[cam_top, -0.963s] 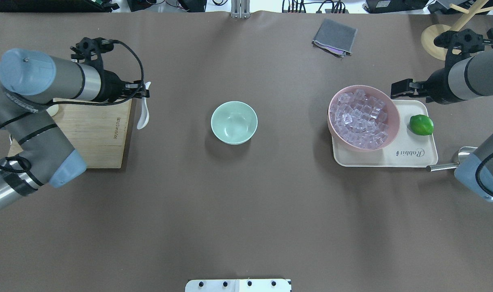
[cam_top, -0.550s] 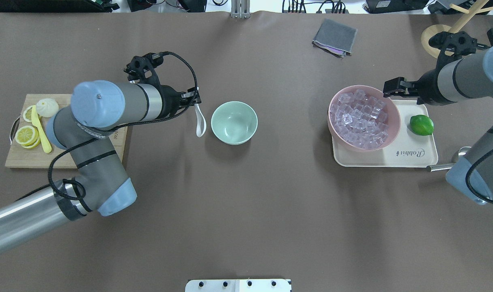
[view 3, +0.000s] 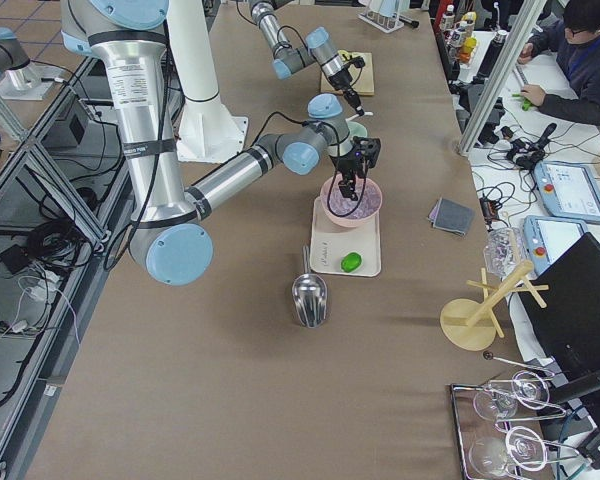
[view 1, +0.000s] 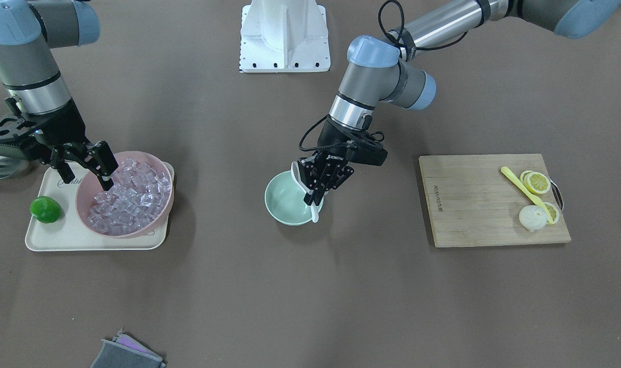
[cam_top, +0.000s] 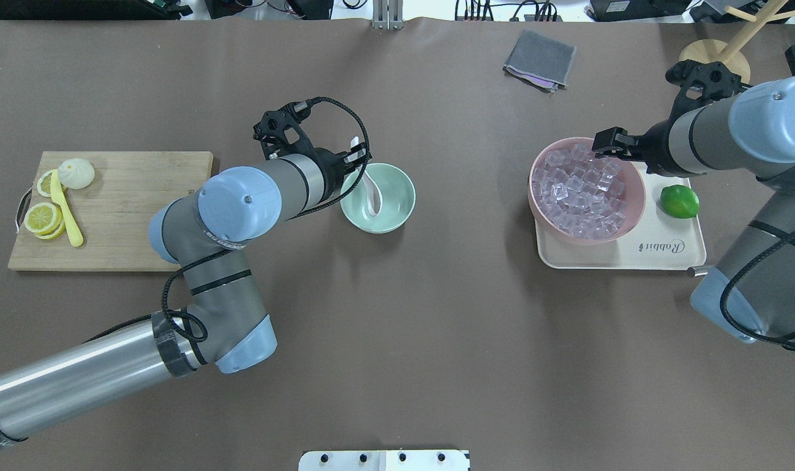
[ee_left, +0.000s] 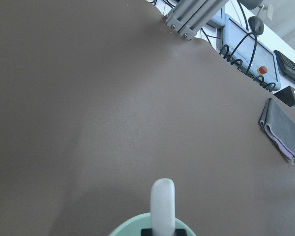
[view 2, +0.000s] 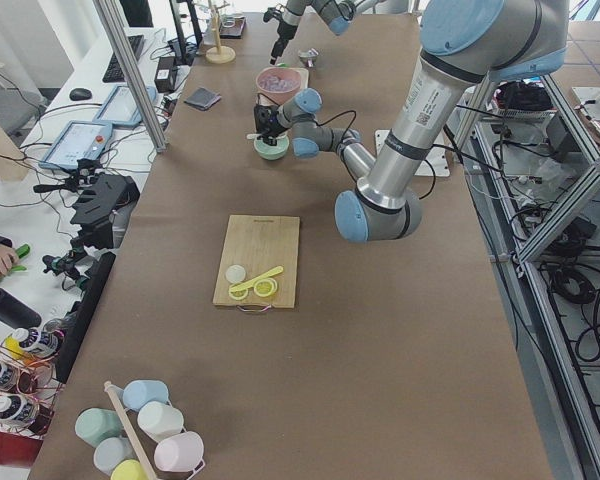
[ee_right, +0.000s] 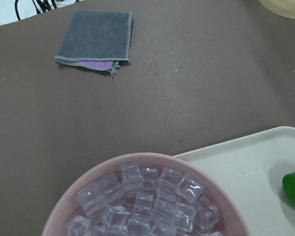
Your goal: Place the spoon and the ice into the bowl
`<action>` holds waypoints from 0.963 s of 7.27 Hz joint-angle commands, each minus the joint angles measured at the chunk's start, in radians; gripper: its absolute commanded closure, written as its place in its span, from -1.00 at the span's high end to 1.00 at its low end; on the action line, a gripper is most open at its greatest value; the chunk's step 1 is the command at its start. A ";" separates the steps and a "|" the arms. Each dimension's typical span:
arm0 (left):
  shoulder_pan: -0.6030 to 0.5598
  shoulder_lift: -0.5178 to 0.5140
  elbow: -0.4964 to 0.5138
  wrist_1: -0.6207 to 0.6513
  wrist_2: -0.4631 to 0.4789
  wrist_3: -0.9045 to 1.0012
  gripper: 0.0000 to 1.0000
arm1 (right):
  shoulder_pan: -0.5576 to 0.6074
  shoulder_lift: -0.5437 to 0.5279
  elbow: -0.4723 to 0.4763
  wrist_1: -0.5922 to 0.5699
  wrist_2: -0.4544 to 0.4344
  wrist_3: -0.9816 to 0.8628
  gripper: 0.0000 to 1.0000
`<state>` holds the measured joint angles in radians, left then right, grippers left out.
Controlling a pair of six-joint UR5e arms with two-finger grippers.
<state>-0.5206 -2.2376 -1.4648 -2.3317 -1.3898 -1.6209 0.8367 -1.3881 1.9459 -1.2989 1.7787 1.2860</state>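
Observation:
My left gripper (cam_top: 359, 162) is shut on the white spoon (cam_top: 371, 193) and holds it over the small mint-green bowl (cam_top: 396, 196), with the spoon's lower end inside the rim. The front view shows the same, with gripper (view 1: 316, 190), spoon (view 1: 315, 212) and bowl (view 1: 282, 203). The left wrist view shows the spoon's end (ee_left: 162, 204) above the bowl's rim (ee_left: 128, 227). My right gripper (view 1: 85, 168) is open and empty over the far edge of the pink bowl (cam_top: 636, 196). That bowl is heaped with clear ice cubes (cam_top: 580, 190), which also show in the right wrist view (ee_right: 147, 201).
The pink bowl and a lime (cam_top: 679, 201) sit on a cream tray (cam_top: 672, 248). A metal scoop (view 3: 308, 295) lies beside the tray. A wooden cutting board (cam_top: 129, 216) at the left holds lemon slices, a yellow utensil and a bun. A grey cloth (cam_top: 540, 59) lies at the back.
My left arm swung right with the spoon, from beside the cutting board to over the green bowl. My right gripper moved left, over the pink bowl's rim.

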 commanded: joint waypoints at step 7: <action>-0.020 0.042 -0.066 0.006 -0.048 0.199 0.95 | -0.134 0.007 0.008 -0.002 -0.142 -0.002 0.95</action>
<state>-0.4927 -2.2275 -1.4820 -2.3281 -1.3523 -1.4688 0.7314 -1.3824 1.9523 -1.2997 1.6572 1.2932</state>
